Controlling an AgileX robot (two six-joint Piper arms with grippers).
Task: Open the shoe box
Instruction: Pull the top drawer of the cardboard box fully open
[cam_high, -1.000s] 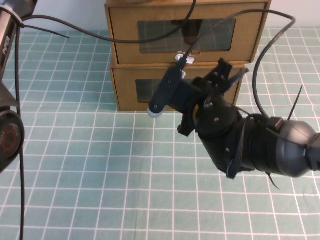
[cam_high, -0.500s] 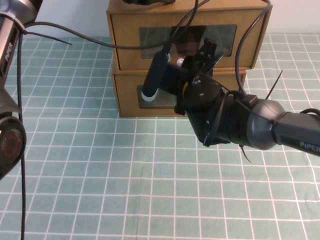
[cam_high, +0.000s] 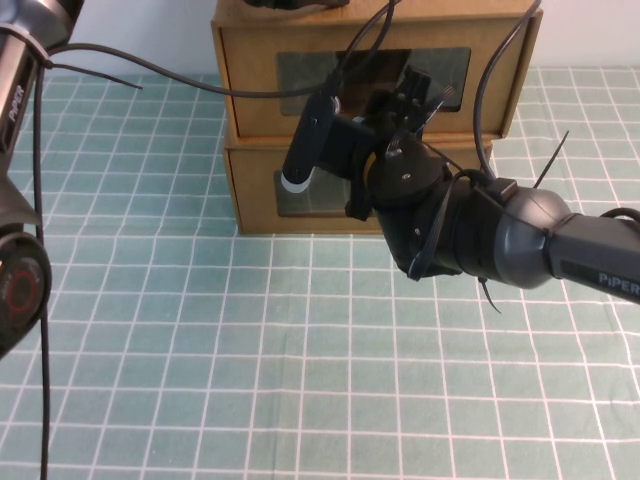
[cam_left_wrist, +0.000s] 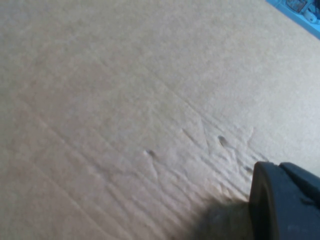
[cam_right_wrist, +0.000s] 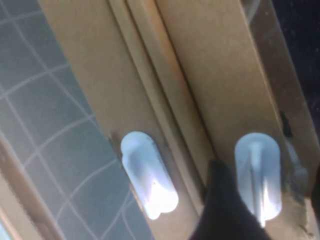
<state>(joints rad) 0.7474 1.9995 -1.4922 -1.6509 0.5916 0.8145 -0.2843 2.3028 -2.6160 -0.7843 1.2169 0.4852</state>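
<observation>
Two brown cardboard shoe boxes are stacked at the back of the table, the upper box on the lower box, each with a windowed drawer front. My right gripper is up against the fronts where the boxes meet. In the right wrist view two white handles show: one handle beside the grid-reflecting window, the other handle beside the dark window. My right gripper is open with that second handle between its fingers. My left gripper rests on the upper box's cardboard top.
The green checked tablecloth covers the table in front of the boxes. Black cables hang across the upper box front. The left arm's base stands at the left edge.
My right arm has moved forward and up to the box fronts, covering the white handle seen earlier. Its jaws were already open.
</observation>
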